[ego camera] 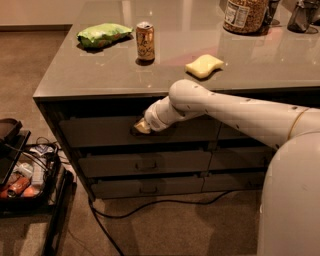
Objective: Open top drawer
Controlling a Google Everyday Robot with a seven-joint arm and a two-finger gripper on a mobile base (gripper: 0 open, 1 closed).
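Note:
The top drawer (95,131) is the tallest dark grey-brown front, just under the counter's edge, and it sits flush with the cabinet face. My white arm reaches in from the right. The gripper (140,127) is pressed against the middle of that drawer front, where the handle lies. The gripper's tan tip covers the handle itself.
Two shallower drawers (145,164) (145,186) lie below. On the counter (100,75) are a green bag (103,34), a can (145,41), a yellow sponge (204,65) and a jar (245,15). A black cable (150,204) trails over the floor. A loaded black rack (25,175) stands at left.

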